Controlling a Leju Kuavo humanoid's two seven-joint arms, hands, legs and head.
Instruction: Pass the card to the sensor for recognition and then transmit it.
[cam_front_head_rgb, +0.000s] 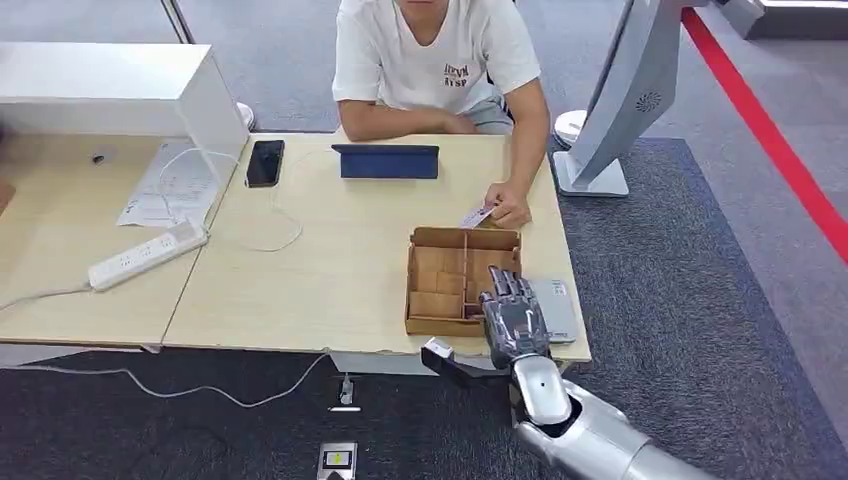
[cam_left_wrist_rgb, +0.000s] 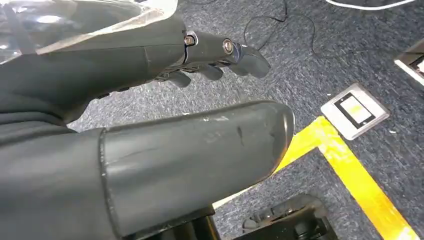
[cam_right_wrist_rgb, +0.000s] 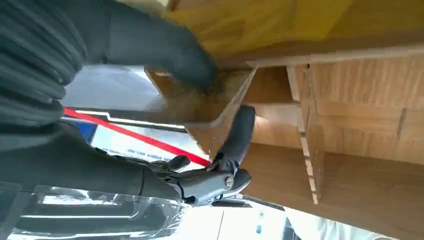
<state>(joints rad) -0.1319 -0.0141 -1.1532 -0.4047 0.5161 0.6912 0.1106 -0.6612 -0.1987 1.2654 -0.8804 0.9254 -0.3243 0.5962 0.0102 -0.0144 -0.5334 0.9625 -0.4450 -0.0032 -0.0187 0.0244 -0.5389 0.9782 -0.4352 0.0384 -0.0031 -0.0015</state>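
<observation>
My right hand (cam_front_head_rgb: 512, 320) reaches over the near right corner of the partitioned wooden box (cam_front_head_rgb: 411, 290) on the table. In the right wrist view its thumb and a dark finger (cam_right_wrist_rgb: 239, 132) pinch a thin glossy card (cam_right_wrist_rgb: 200, 107) inside the box (cam_right_wrist_rgb: 360, 125). A flat grey sensor pad (cam_front_head_rgb: 557, 310) lies just right of the box, beside my hand. A person seated across the table holds another card (cam_front_head_rgb: 476, 216) at the box's far edge. My left hand (cam_left_wrist_rgb: 200, 55) hangs above the carpet, fingers loosely extended, holding nothing.
A blue tablet case (cam_front_head_rgb: 385, 161), a black phone (cam_front_head_rgb: 264, 163), a white power strip (cam_front_head_rgb: 147, 254) with cables and a white cabinet (cam_front_head_rgb: 110, 90) lie further left. A grey stand (cam_front_head_rgb: 600, 150) rises beyond the table's right end. The left wrist view has a floor socket (cam_left_wrist_rgb: 354, 110) and yellow tape (cam_left_wrist_rgb: 350, 175).
</observation>
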